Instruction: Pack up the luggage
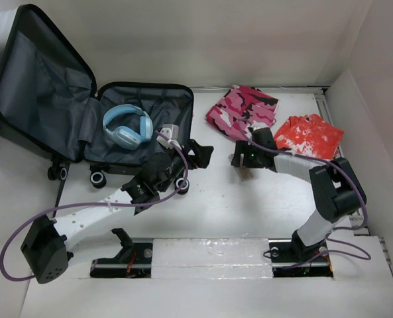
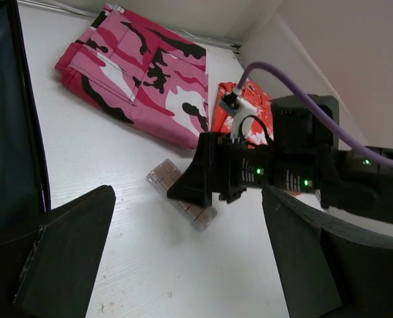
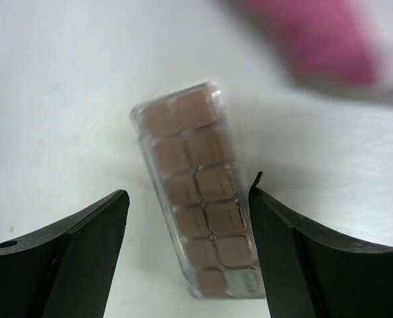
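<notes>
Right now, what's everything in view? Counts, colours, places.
suitcase: 1, dark shell, grey lining, lying open at the far left
headphones: 1, light blue, inside the suitcase half nearer the table's middle
camouflage cloth: 1, pink, black and white, folded, far side of the table
patterned cloth: 1, red and white, folded, right of the camouflage cloth
clear box: 1, see-through with brown squares, flat on the table below the right gripper
table: 1, white, under everything
left gripper: 1, black, open and empty, beside the suitcase
right gripper: 1, black, open, one finger either side of the clear box
</notes>
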Robot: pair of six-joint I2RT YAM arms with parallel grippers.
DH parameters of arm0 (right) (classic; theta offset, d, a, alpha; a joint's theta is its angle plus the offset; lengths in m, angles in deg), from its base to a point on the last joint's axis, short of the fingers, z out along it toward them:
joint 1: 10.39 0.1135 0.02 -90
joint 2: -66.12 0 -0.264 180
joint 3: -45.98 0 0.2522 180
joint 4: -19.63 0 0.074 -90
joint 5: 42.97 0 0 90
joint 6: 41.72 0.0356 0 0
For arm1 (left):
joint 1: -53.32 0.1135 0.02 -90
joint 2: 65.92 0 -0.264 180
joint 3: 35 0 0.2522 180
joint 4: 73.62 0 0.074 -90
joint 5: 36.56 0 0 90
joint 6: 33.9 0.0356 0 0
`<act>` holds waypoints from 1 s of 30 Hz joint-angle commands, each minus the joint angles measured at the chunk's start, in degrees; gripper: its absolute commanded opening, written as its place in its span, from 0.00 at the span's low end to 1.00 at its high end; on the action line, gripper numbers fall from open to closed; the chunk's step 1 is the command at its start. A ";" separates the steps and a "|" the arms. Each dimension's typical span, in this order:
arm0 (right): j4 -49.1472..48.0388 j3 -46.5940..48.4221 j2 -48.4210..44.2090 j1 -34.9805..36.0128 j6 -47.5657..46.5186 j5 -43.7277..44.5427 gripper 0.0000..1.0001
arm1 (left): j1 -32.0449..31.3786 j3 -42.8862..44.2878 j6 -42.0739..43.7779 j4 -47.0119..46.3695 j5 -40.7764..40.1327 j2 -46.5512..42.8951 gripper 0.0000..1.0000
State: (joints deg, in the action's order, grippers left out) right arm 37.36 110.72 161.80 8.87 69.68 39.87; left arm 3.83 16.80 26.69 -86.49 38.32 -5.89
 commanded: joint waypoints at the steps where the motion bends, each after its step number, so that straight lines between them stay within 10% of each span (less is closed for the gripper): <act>1: 0.25 -2.55 -3.29 4.89 2.06 0.82 0.79 | -0.25 -0.34 0.67 -1.67 -0.53 -1.14 0.88; 15: 10.62 2.28 3.72 19.05 9.69 30.44 0.68 | 0.89 1.51 1.28 2.98 -6.76 -7.37 0.87; 22: 9.31 2.81 6.46 19.76 10.32 29.32 0.41 | 1.42 2.04 -0.90 7.55 -18.97 -15.99 0.87; 30: 7.28 7.63 -7.34 21.95 5.93 20.54 0.38 | 1.42 4.06 -4.61 13.19 -25.23 -19.86 0.94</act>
State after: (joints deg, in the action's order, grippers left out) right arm 45.95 113.78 160.99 28.94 77.47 65.35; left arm 5.05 18.33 23.79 -75.22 16.93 -24.58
